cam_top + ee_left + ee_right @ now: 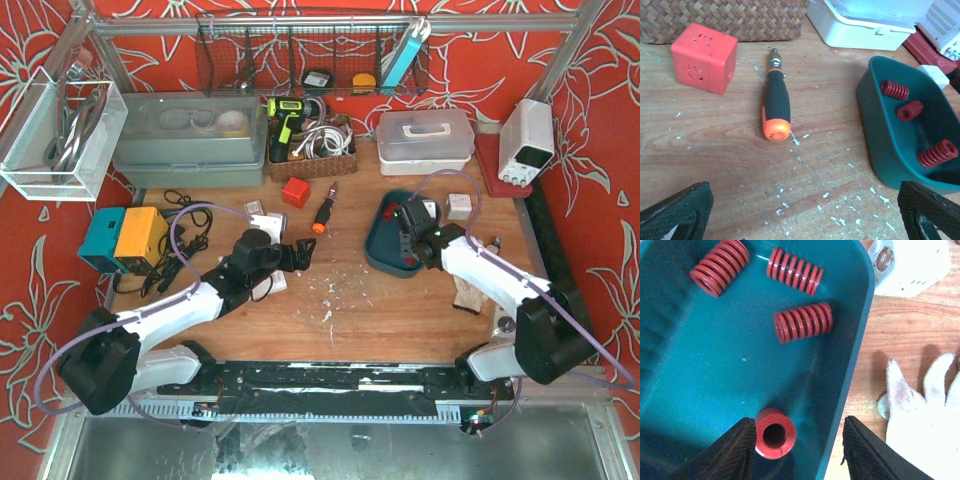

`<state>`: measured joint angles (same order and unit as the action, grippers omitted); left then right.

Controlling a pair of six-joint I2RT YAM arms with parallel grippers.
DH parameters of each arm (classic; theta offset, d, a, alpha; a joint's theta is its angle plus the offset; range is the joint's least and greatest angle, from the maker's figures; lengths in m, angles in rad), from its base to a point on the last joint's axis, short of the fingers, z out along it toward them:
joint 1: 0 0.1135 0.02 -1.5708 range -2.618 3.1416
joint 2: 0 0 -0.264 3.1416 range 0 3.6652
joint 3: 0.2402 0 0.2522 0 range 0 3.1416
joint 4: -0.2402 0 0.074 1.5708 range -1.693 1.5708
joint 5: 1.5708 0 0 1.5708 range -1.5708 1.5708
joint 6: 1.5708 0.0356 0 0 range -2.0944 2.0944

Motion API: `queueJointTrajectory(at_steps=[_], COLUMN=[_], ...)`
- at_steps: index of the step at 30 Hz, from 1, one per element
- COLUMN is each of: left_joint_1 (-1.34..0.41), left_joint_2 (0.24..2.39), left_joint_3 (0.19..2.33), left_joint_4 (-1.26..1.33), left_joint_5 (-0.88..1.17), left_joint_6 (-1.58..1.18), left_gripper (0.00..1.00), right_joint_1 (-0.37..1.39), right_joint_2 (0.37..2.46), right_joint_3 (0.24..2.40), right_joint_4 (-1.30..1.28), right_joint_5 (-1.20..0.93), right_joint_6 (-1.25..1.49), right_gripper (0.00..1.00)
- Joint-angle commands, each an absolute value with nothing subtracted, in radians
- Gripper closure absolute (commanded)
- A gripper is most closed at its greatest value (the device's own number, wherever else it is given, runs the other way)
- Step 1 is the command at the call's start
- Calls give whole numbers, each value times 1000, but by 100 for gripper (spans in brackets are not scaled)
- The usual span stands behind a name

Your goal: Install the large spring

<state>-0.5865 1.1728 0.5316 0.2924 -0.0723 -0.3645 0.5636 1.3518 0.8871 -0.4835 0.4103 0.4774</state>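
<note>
**A:** Right gripper (pixel 405 222) from overhead: where is it?

**B:** Reaching down into the dark teal plastic tray (pixel 378 252) on the right half of the wooden table (pixel 350 320). Its jaws can't be made out from up here. A white fabric glove (pixel 468 292) lies near the tray's near-right corner. The left gripper (pixel 300 254) hangs over the table's left half, well apart from the tray. An orange-and-black screwdriver (pixel 322 212) and a red plastic cube (pixel 296 191) lie beyond it.

**A:** And the left wrist view?

**B:** Its jaws stand fully apart with only bare wood between them. The screwdriver (pixel 775 107) lies ahead and the cube (pixel 703 57) is to its left, near a woven wicker basket (pixel 730 17). A white lidded plastic box (pixel 865 27) sits behind. Three red coil springs (pixel 910 110) lie in the tray on the right.

**A:** Right wrist view?

**B:** Jaws partly open, either side of a short red spring seen end-on (pixel 774 434) at the tray's near end. It sits against one finger (pixel 725 455), and a gap shows toward the other finger (pixel 875 455), so nothing is clamped. The tray's wall runs through that gap. The three other springs lie on their sides farther in. The glove (pixel 920 395) is outside the wall.
</note>
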Motion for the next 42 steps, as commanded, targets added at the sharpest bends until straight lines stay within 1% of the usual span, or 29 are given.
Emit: queueJointTrajectory(at_steps=[1, 7, 11, 15, 22, 26, 28, 35, 42], left_joint_1=[-588, -588, -589, -589, -589, -591, -591, -594, -597], left_joint_2=[1124, 1060, 1055, 1061, 1048, 1032, 1024, 1020, 1021], left_joint_3=[482, 436, 431, 429, 428, 418, 415, 417, 420], left_joint_4=[375, 430, 442, 453, 451, 452, 454, 448, 445], left_joint_5=[-123, -85, -71, -49, -48, -67, -69, -78, -73], left_joint_6=[-376, -379, -370, -367, -366, -366, -366, -363, -366], left_gripper=[0, 0, 0, 0, 0, 0, 0, 0, 0], right_joint_1=[525, 509, 509, 509, 511, 512, 512, 521, 564], right_joint_2=[1429, 1500, 1531, 1524, 1594, 1623, 1631, 1648, 1685], right_joint_3=[955, 995, 1010, 1001, 1029, 1029, 1025, 1010, 997], right_joint_4=[-592, -594, -638, -659, -687, -673, -655, -555, -398], right_joint_5=[352, 263, 251, 221, 230, 212, 206, 224, 183], right_joint_6=[452, 423, 403, 410, 444, 458, 460, 429, 323], right_gripper=[49, 50, 46, 44, 44, 46, 48, 64, 70])
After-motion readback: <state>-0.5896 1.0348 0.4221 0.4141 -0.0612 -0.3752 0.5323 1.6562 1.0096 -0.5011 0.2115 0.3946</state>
